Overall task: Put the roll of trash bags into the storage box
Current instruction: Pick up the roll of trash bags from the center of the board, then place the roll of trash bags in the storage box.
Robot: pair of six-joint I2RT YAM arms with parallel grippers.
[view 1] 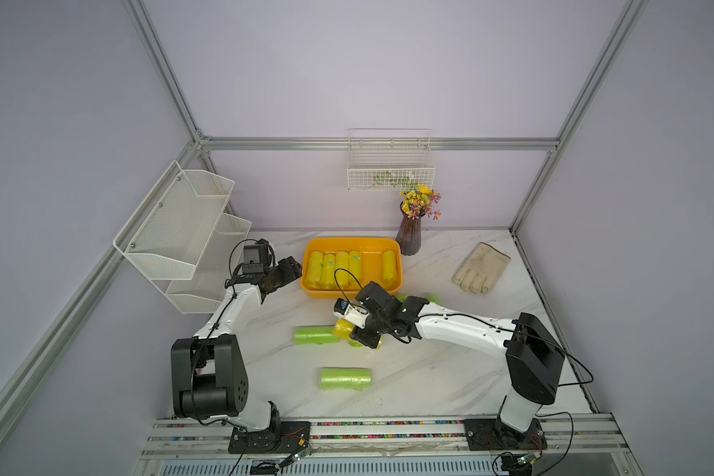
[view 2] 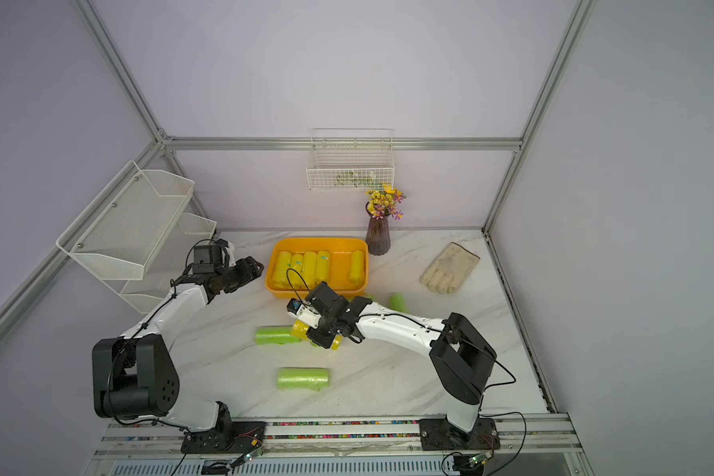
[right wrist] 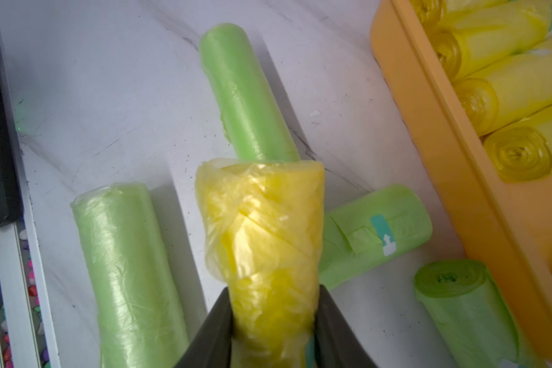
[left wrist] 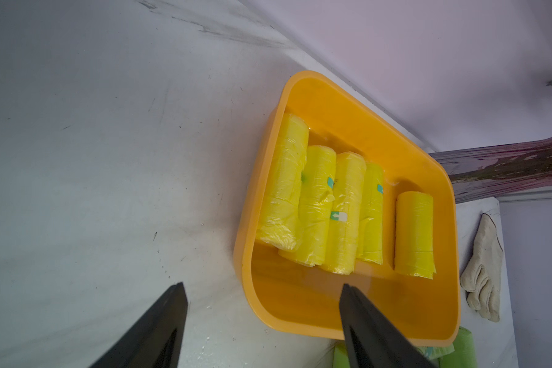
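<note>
1. Clamping the yellow roll [right wrist: 258, 223], my right tool [right wrist: 274, 288] holds it among green rolls [right wrist: 125, 270] on the table [right wrist: 109, 95].
2. The roll's long axis runs straight out from the tool, pointing roughly across the table.
3. The storage box [view 1: 353, 240] sits just behind. The stored rolls [view 1: 334, 268] lie crosswise to mine, so I judge a turn is needed.
4. My left tool [left wrist: 262, 286] stands apart and empty beside the box.

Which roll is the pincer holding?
The one yellow roll outside the box, in the right pincer. The other loose rolls are green, lying on the table.
</note>
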